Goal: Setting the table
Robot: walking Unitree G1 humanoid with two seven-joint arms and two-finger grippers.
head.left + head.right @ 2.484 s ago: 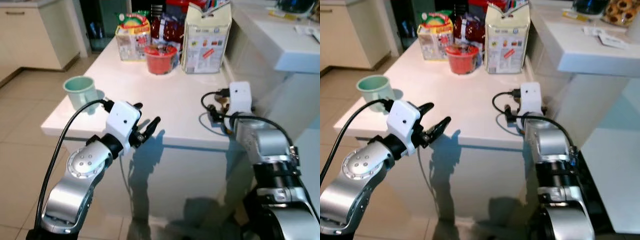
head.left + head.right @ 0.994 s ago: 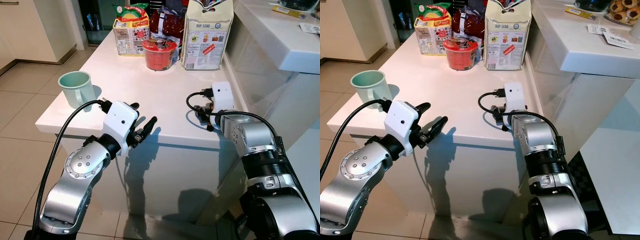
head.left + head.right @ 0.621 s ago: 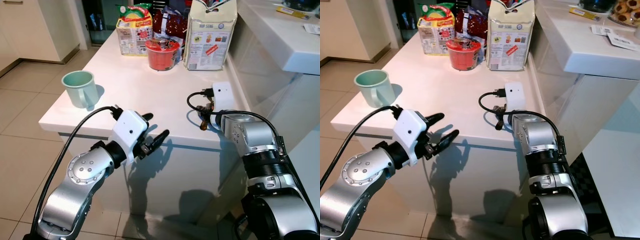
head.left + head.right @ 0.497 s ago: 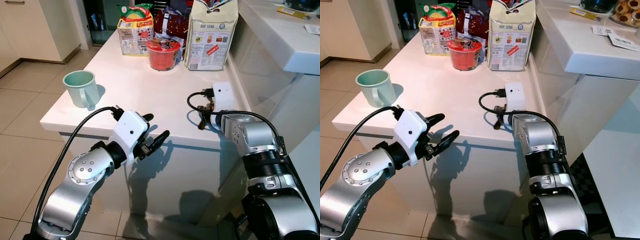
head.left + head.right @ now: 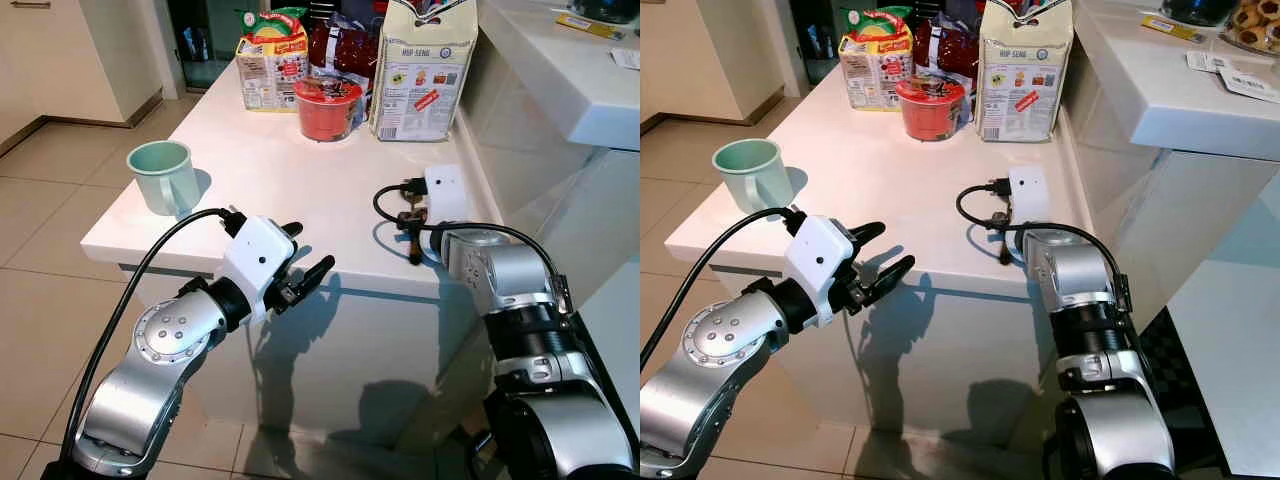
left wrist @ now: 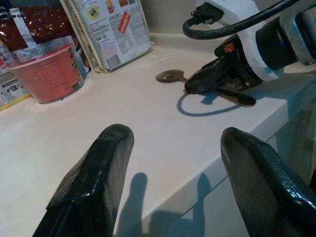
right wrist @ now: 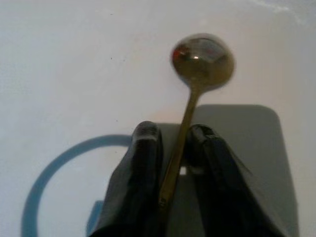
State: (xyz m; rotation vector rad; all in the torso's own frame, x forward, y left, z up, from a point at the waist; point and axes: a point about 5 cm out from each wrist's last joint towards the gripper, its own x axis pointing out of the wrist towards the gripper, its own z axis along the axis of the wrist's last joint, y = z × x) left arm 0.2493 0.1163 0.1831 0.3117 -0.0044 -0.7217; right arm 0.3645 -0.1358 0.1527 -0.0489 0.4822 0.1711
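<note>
A metal spoon [image 7: 190, 101] lies on the white table [image 5: 260, 170] near its right front edge, its handle pinched between the two black fingers of the right gripper [image 7: 173, 143], which rests low on the tabletop. The left gripper [image 5: 878, 262] hangs in front of the table's near edge, its fingers spread wide and grasping nothing. Farther left stands a green mug [image 5: 165, 177]. At the far end are a red cup [image 5: 326, 106], a large paper bag [image 5: 422, 62] and a snack packet [image 5: 270, 62].

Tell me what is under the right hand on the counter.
A spoon lies on the white counter, its handle between the right hand's fingers, bowl sticking out. The handle's far end shows past the fingers.
</note>
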